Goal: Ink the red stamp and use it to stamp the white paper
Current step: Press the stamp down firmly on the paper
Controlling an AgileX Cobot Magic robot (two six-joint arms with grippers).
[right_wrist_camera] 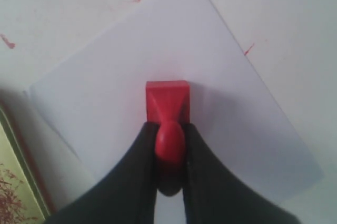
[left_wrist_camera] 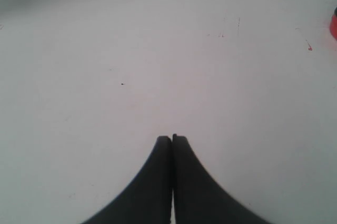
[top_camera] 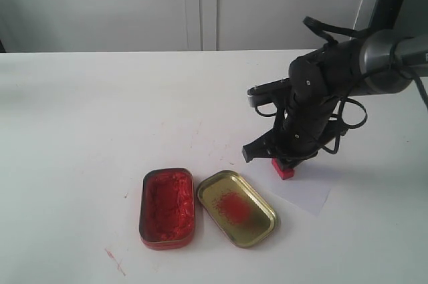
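My right gripper (right_wrist_camera: 169, 129) is shut on the knob of the red stamp (right_wrist_camera: 167, 100). The stamp's square base sits over the white paper (right_wrist_camera: 174, 50), at or just above its surface; contact is hard to judge. In the exterior view the stamp (top_camera: 283, 168) shows below the right gripper (top_camera: 284, 158), at the far-left part of the visible paper (top_camera: 309, 190). My left gripper (left_wrist_camera: 172, 138) is shut with nothing between its fingers, over bare tabletop, and does not show in the exterior view.
The open tin of red ink paste (top_camera: 167, 208) and its gold lid (top_camera: 236, 207) with a red smear lie side by side, left of the paper. The lid's edge (right_wrist_camera: 16, 182) shows close to the paper. Faint red marks (top_camera: 114, 260) dot the white tabletop.
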